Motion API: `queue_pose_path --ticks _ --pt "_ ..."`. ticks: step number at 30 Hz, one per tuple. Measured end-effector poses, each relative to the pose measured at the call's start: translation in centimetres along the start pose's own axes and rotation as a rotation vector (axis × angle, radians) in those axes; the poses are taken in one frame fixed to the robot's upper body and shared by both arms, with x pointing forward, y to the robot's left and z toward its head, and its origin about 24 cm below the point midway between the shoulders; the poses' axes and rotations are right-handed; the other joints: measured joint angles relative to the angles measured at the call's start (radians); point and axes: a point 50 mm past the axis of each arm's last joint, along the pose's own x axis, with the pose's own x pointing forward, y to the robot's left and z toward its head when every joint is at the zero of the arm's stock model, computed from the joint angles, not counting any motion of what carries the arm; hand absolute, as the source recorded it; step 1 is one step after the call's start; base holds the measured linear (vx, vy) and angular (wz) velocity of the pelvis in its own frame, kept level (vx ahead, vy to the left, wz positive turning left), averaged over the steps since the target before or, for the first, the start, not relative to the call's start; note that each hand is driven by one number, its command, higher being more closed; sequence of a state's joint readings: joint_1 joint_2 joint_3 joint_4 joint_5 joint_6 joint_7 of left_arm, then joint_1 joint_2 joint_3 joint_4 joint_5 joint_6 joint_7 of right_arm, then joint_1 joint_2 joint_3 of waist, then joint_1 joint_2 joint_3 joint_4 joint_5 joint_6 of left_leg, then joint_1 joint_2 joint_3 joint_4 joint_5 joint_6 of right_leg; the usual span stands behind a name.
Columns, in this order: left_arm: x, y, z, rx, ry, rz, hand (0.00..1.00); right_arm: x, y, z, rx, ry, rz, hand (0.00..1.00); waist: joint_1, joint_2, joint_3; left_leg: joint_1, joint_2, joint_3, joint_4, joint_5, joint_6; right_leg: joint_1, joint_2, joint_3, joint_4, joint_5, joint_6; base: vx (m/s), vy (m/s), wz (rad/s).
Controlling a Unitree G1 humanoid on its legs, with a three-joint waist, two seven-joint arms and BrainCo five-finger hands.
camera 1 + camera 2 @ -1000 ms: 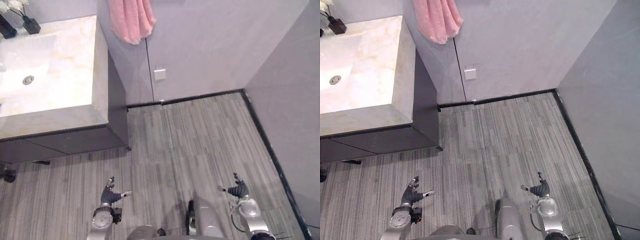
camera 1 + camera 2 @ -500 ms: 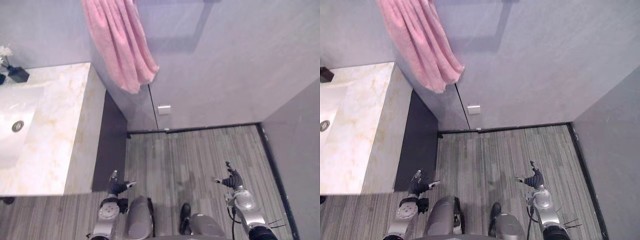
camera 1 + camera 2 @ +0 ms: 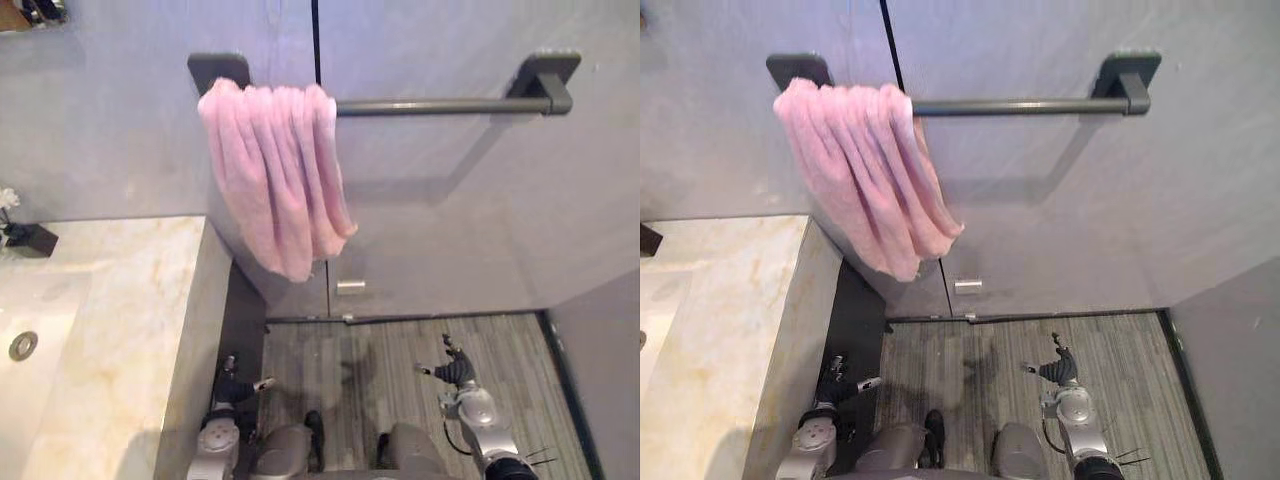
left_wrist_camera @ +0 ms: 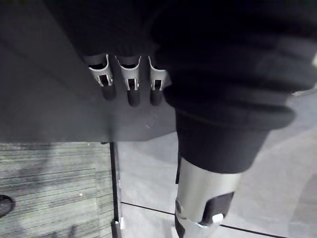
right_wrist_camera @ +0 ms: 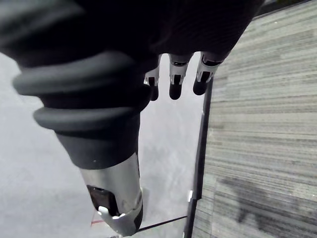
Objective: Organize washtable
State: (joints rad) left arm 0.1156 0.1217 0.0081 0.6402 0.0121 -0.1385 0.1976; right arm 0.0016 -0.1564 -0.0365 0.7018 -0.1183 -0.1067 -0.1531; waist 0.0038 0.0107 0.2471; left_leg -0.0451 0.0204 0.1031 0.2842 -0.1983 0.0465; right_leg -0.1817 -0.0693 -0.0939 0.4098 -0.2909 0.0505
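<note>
The washtable (image 3: 120,320) has a pale marble top with a white sink and its drain (image 3: 22,345) at the left. A small black vase (image 3: 31,239) with white flowers stands at the back of the top. A pink towel (image 3: 282,172) hangs bunched at the left end of a dark towel bar (image 3: 440,105) on the wall. My left hand (image 3: 231,388) hangs low beside the dark cabinet side (image 3: 246,320), its fingers (image 4: 129,85) relaxed and holding nothing. My right hand (image 3: 455,370) hangs low over the floor, its fingers (image 5: 176,78) straight and empty.
A grey wall runs behind, with a white socket plate (image 3: 350,287) near the floor. Striped grey flooring (image 3: 400,350) lies between the washtable and another wall at the right (image 3: 600,340). A dark skirting strip (image 3: 430,317) edges the floor.
The camera has tilted upward, so the wall, the whole towel and the towel bar have come into view. Both hands still hang low and empty.
</note>
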Motion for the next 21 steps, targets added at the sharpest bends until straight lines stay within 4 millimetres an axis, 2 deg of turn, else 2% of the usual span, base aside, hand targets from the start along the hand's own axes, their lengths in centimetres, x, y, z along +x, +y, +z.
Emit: queue_pose_path --ticks 1,2,3,5,6,7,8,10,11,12,15,18,21 --pt "0.0 0.0 0.0 0.002 -0.001 0.0 0.0 -0.1 0.0 -0.3 -0.001 0.008 -0.001 0.0 -0.001 -0.004 -0.001 0.006 -0.001 -0.004 0.006 -0.009 -0.016 -0.001 0.004 0.009 -0.057 0.055 -0.014 0.23 -0.074 0.69" --pt "0.0 -0.1 -0.2 0.001 0.008 -0.001 0.0 -0.5 -0.2 -1.1 -0.008 0.033 -0.004 0.0 -0.016 -0.005 -0.006 0.014 -0.003 -0.026 0.034 -0.036 -0.054 0.012 0.0 0.001 -0.064 0.152 -0.023 0.31 -0.133 0.53" --pt "-0.1 -0.2 -0.5 -0.001 0.022 -0.003 0.0 -0.8 -0.2 -2.0 -0.018 0.07 0.0 0.0 -0.013 0.008 -0.018 0.009 0.021 -0.032 0.068 -0.038 -0.058 0.034 0.015 -0.014 -0.077 0.15 -0.026 0.31 -0.151 0.43" --pt "-0.2 -0.2 -0.7 -0.006 0.03 -0.001 0.0 -0.8 -0.1 -2.0 -0.019 0.067 0.005 0.0 -0.013 0.021 -0.02 -0.028 0.05 -0.02 0.166 -0.046 -0.076 0.078 0.034 -0.026 -0.123 0.147 -0.037 0.3 -0.176 0.13" --pt "-0.2 -0.6 -0.7 -0.016 0.031 -0.007 0.0 -0.8 -0.2 -2.1 -0.02 0.071 0.003 0.0 -0.015 0.028 -0.018 -0.081 0.072 -0.01 0.298 -0.031 -0.108 0.119 0.041 -0.042 -0.16 0.155 -0.052 0.23 -0.128 0.2" --pt "-0.2 -0.8 -0.6 -0.02 0.029 -0.01 0.0 -0.9 -0.2 -2.3 -0.021 0.075 0.003 0.0 -0.012 0.028 -0.018 -0.098 0.08 -0.004 0.335 -0.032 -0.12 0.138 0.041 -0.044 -0.176 0.157 -0.055 0.2 -0.067 0.1" --pt "-0.3 -1.1 -0.5 -0.028 0.028 -0.015 0.0 -1.0 -0.2 -2.4 -0.022 0.079 0.002 0.0 -0.003 0.027 -0.017 -0.101 0.096 0.014 0.353 -0.038 -0.117 0.179 0.041 -0.042 -0.199 0.158 -0.057 0.22 -0.014 -0.06" --pt "-0.2 -1.2 -0.3 -0.034 0.019 -0.018 0.0 -1.1 -0.3 -2.5 -0.02 0.083 -0.003 0.0 0.0 0.031 -0.019 -0.096 0.115 0.012 0.254 -0.035 -0.121 0.206 0.036 -0.042 -0.215 0.158 -0.056 0.18 0.036 -0.08" --pt "-0.1 -1.2 0.3 -0.039 -0.004 -0.017 0.0 -1.0 -0.5 -2.5 -0.019 0.08 -0.013 0.0 0.0 0.052 -0.027 -0.095 0.122 -0.002 0.134 0.002 -0.135 0.208 0.036 -0.043 -0.221 0.157 -0.054 0.12 0.136 0.0" --pt "0.0 -1.1 1.0 -0.043 -0.034 -0.012 0.0 -1.0 -1.2 -2.6 -0.026 0.085 -0.041 0.0 0.0 0.061 -0.028 -0.081 0.119 -0.036 0.045 0.059 -0.136 0.211 0.037 -0.039 -0.228 0.152 -0.039 0.14 0.166 0.01" --pt "-0.2 -1.0 2.5 -0.029 -0.11 -0.026 0.0 -1.3 -0.8 -2.9 -0.012 0.091 -0.034 0.0 0.009 0.04 -0.036 -0.058 0.078 -0.035 -0.023 0.08 -0.118 0.22 0.003 -0.044 -0.268 0.166 -0.014 0.07 0.124 0.1" --pt "-0.8 -1.3 3.5 -0.017 -0.169 -0.036 0.0 -1.3 -0.8 -2.9 -0.009 0.088 -0.038 0.0 0.007 0.037 -0.037 -0.03 0.054 -0.039 -0.062 0.098 -0.109 0.245 -0.009 -0.048 -0.289 0.171 -0.005 0.03 0.064 0.12" --pt "-1.7 -1.0 5.7 -0.042 -0.287 -0.026 0.0 -1.6 -0.8 -3.2 -0.009 0.093 -0.039 0.0 0.002 0.035 -0.038 0.004 0.036 -0.065 -0.148 0.147 -0.106 0.256 -0.023 -0.073 -0.301 0.173 -0.003 -0.02 -0.005 0.24"
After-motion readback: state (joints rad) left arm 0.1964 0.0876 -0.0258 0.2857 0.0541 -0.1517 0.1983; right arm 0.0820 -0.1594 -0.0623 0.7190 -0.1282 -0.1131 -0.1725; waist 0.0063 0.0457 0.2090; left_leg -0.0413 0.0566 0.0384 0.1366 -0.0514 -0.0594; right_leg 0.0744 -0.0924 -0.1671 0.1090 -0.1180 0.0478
